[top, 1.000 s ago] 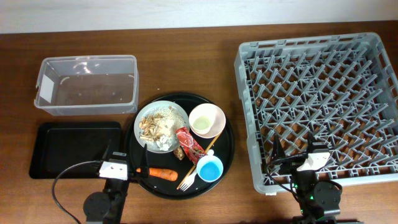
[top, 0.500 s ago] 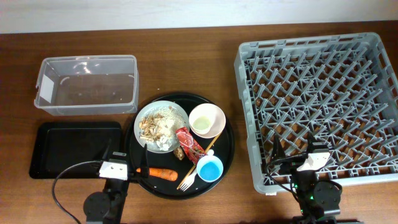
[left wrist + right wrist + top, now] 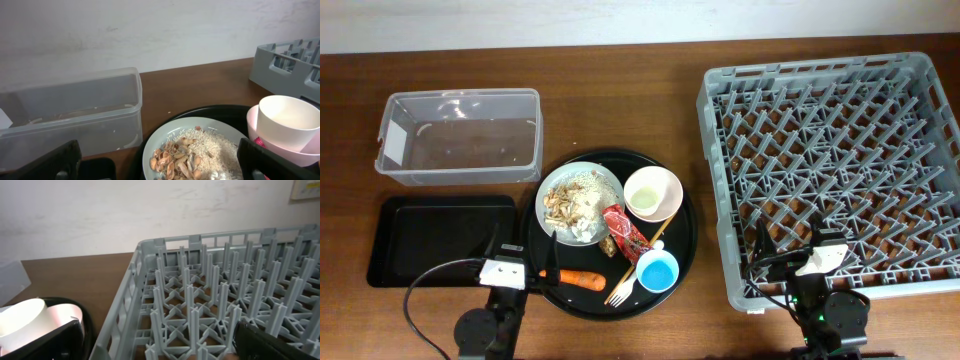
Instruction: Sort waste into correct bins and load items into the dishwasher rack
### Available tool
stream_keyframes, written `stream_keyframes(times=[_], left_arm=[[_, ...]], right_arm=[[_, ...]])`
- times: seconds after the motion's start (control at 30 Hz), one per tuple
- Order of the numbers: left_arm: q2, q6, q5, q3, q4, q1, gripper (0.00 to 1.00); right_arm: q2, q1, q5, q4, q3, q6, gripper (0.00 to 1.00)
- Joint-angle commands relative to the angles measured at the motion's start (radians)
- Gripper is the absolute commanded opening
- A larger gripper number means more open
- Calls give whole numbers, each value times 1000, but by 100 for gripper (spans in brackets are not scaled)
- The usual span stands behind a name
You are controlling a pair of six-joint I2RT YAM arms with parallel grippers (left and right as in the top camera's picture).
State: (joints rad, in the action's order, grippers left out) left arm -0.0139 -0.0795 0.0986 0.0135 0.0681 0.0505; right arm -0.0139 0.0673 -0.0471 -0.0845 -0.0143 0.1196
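Plate and carrot lie apparently unmoved.

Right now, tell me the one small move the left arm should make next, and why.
Probably swing the left claw to its right and lower it over the orange carrot. The claw is open and empty, and the carrot is the waste lying nearest it, on the near edge of the round black tray.

Bright even light, soft shadows; slight glare on clear tub; pics sharp.
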Motion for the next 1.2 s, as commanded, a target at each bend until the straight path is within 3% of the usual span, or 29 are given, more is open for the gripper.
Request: stream_keyframes(times=[0.0,0.13,0.3,0.73,1.03,1.17], left_arm=[[7,7,21,23,31,6,99],[-32,43,21,128,140,6,99],[-208,68,21,326,306,6,99],[-917,68,127,935,809,6,99],[-1164,73,285,965,796,6,99],[-1283,149,256,965,777,15,99]], right_arm=[[8,5,-40,-73,-51,-7,99],[-3,5,-40,-192,-164,-7,99],[-91,5,-40,-423,-365,-7,99],[-581,5,-40,-946,-877,-7,99],[-680,5,-39,-997,-896,-8,98],[-680,5,-39,-998,-896,-8,99]])
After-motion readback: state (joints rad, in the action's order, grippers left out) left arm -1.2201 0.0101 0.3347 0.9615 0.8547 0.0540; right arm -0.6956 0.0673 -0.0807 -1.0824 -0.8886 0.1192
